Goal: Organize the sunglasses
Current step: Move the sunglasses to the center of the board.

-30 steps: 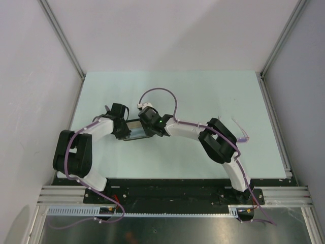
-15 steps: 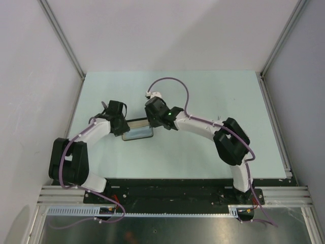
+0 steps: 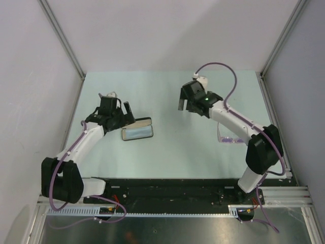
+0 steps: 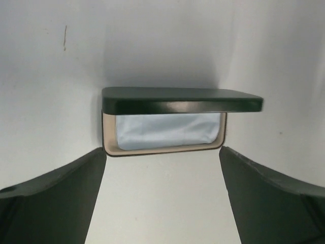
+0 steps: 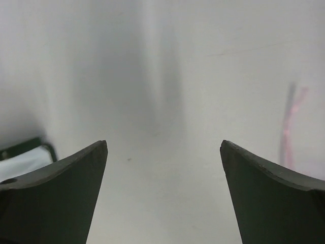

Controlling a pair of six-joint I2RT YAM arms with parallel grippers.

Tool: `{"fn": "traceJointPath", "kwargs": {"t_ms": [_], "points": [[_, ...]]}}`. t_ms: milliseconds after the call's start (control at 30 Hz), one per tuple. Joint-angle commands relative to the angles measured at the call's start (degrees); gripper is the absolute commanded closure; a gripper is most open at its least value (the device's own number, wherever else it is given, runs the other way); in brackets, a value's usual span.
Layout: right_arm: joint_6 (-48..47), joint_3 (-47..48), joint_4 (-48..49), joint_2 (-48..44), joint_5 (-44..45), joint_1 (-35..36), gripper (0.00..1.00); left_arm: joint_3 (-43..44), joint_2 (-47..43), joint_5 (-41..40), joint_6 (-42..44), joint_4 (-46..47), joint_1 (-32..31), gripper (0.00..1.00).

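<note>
The right arm [image 3: 231, 118] covers part of the sunglasses [image 3: 227, 139]; the right wrist view gives them only as a blurred pink streak. The case lid [image 4: 183, 99] hides the far edge of the cloth [image 4: 167, 131].

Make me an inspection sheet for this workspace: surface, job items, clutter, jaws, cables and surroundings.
Surface: pale green table.
Job's things: sunglasses lying at the right, partly under the right arm; black case left of centre, lid up, pale blue cloth inside.
Clutter: nothing seen.
Grippers: left gripper jaws open, empty, facing the case; right gripper jaws open, empty, over bare table.
Cables: purple cable along each arm, clear of the things.
Surroundings: pale walls, metal frame posts.
</note>
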Motion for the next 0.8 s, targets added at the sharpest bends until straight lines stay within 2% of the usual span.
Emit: {"fn": "traceJointPath", "kwargs": {"t_ms": [0, 200, 300, 400, 433, 500, 533, 633, 767], "points": [[0.17, -0.78, -6.28, -6.36, 8.82, -3.83, 0.0, 3.71, -4.64, 3.32, 4.91, 0.28, 0.19, 0.0], [5.44, -4.81, -13.57, -12.6, 11.19, -14.53, 0.0, 6.44, -7.9, 5.78, 6.4, 0.63, 0.19, 0.0], [5.89, -8.41, -13.76, -15.94, 12.69, -20.5, 0.02, 7.23, -8.52, 7.53, 7.28, 1.16, 0.19, 0.0], [4.41, -13.07, -12.54, -16.3, 6.74, -27.89, 0.05, 7.49, -8.6, 10.08, 7.64, 1.6, 0.19, 0.0], [3.78, -15.26, -11.92, -15.95, 3.32, -33.14, 0.07, 7.41, -8.43, 10.7, 7.46, 2.29, 0.19, 0.0], [1.5, -17.03, -9.12, -14.9, 0.4, -36.69, 0.08, 6.27, -9.04, 12.62, 6.76, 3.79, 0.19, 0.0], [-2.51, -18.34, -7.97, -14.28, -1.87, -40.53, 0.09, 5.65, -9.39, 13.07, 6.41, 5.62, 0.19, 0.0], [-10.33, -18.45, -5.5, -10.86, -3.81, -43.37, 0.09, 3.11, -10.53, 15.96, 5.53, 9.85, 0.19, 0.0], [-12.74, -18.36, -5.15, -6.99, -11.56, -46.63, 0.1, 1.52, -10.54, 19.91, 4.9, 11.79, 0.28, 0.0]]}}
